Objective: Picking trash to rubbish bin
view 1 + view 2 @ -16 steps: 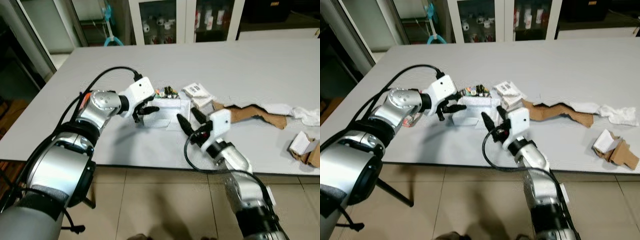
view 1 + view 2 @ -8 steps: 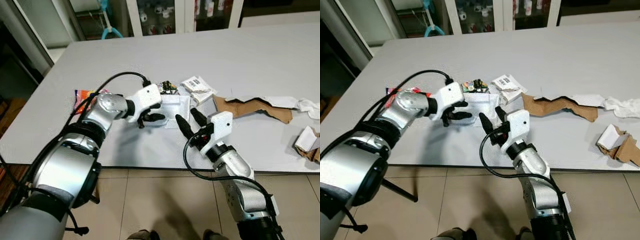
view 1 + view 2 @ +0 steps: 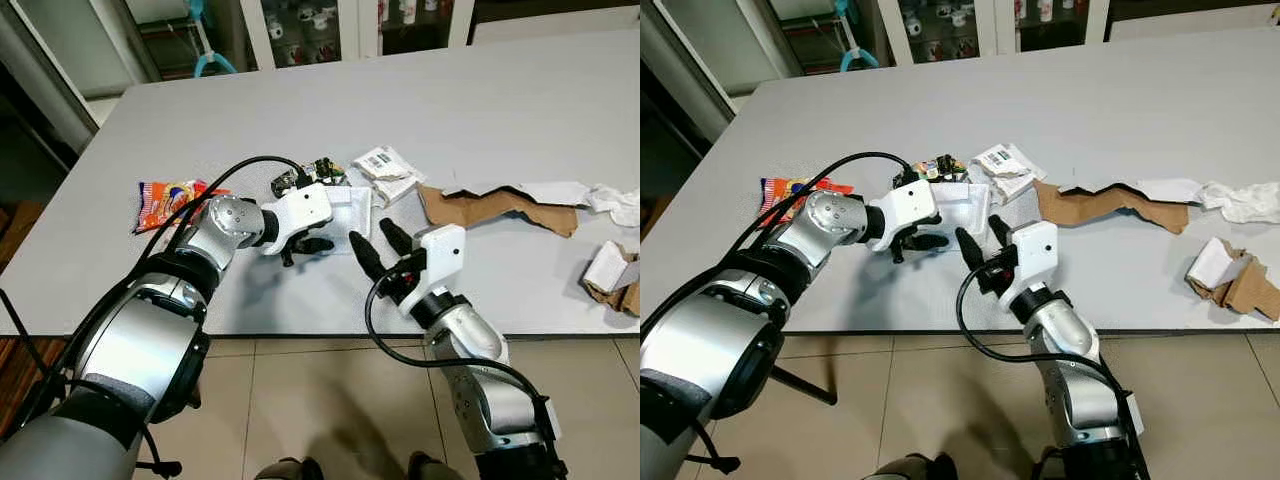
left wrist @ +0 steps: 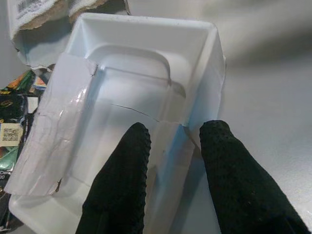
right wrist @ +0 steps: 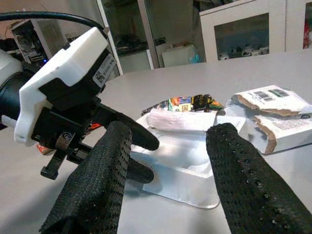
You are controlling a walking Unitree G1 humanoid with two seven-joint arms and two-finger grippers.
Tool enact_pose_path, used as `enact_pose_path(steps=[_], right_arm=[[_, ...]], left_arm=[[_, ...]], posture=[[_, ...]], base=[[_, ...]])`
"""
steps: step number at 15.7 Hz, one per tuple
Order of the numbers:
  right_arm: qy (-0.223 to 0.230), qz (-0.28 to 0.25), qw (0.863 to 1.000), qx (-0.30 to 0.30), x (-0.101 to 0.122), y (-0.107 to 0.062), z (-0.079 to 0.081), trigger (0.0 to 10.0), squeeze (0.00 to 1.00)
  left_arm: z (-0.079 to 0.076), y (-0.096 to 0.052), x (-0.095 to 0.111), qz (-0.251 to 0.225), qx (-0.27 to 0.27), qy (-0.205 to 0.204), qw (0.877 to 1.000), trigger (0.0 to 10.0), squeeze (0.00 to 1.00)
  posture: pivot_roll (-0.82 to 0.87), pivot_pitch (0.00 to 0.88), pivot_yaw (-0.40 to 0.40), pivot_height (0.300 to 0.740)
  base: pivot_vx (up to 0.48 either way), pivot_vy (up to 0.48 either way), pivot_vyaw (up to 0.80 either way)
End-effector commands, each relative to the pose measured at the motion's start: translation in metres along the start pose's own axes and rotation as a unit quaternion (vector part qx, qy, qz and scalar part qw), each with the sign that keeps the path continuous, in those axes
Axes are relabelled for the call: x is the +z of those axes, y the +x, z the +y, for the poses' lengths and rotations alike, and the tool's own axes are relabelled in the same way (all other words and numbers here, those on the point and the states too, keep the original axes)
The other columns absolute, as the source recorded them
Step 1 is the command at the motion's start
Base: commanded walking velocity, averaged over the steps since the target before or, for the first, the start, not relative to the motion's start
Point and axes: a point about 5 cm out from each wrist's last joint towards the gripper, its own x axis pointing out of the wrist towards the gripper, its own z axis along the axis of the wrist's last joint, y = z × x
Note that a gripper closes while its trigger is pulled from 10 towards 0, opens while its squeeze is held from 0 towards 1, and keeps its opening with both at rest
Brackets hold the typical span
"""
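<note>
- Straddling the near rim of the white plastic tray (image 4: 146, 83), the left gripper (image 4: 170, 170) has one black finger inside the tray and the other outside its wall; the fingers sit close on either side of that rim, not yet gripping it.
- Spread wide with nothing between them, the right gripper's (image 3: 372, 243) two fingers point up and away from the robot, toward the tray's near edge, just short of it.
- From the left gripper, the left arm's white wrist block (image 3: 305, 208) lies low over the grey table (image 3: 500, 110), forearm reaching in from the robot's left with a black cable looped above it.
- Bent at the elbow below the table edge, the right arm rises so its wrist sits just past the front edge.
- Beyond the tray lie a small colourful wrapper (image 3: 325, 170) and a torn white labelled packet (image 3: 385, 172); brown torn cardboard (image 3: 495, 207) stretches to the right, white crumpled paper (image 3: 615, 203) further right.
- Well to the left of the tray lies an orange snack packet (image 3: 168, 196).
</note>
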Motion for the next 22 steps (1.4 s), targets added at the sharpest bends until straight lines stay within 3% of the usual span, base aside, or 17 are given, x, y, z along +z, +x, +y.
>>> enact_pose_path(steps=[1, 8, 9, 22], right_arm=[[0.008, -0.001, 1.000, 0.004, 0.001, -0.001, 0.006, 10.0, 0.00], [0.012, -0.001, 1.000, 0.003, 0.001, -0.002, 0.011, 10.0, 0.00], [0.013, -0.001, 1.000, 0.002, 0.001, -0.003, 0.011, 10.0, 0.00], [0.008, 0.005, 1.000, -0.008, 0.000, 0.000, -0.006, 10.0, 0.00]], left_arm=[[-0.005, -0.002, -0.014, 0.023, -0.007, 0.001, 1.000, 10.0, 0.00], [-0.015, 0.005, -0.022, 0.064, -0.006, 0.058, 0.996, 10.0, 0.00], [-0.015, 0.005, -0.022, 0.063, 0.001, 0.057, 0.996, 0.0, 0.00], [-0.019, 0.010, -0.016, 0.019, 0.014, 0.028, 0.999, 0.0, 0.00]], posture=[[-0.07, 0.148, 0.200, 0.740], [-0.07, 0.151, 0.207, 0.740], [-0.07, 0.149, 0.207, 0.740], [-0.07, 0.107, 0.191, 0.740]], base=[[0.000, 0.000, 0.00], [0.000, 0.000, 0.00], [0.000, 0.000, 0.00], [0.000, 0.000, 0.00]])
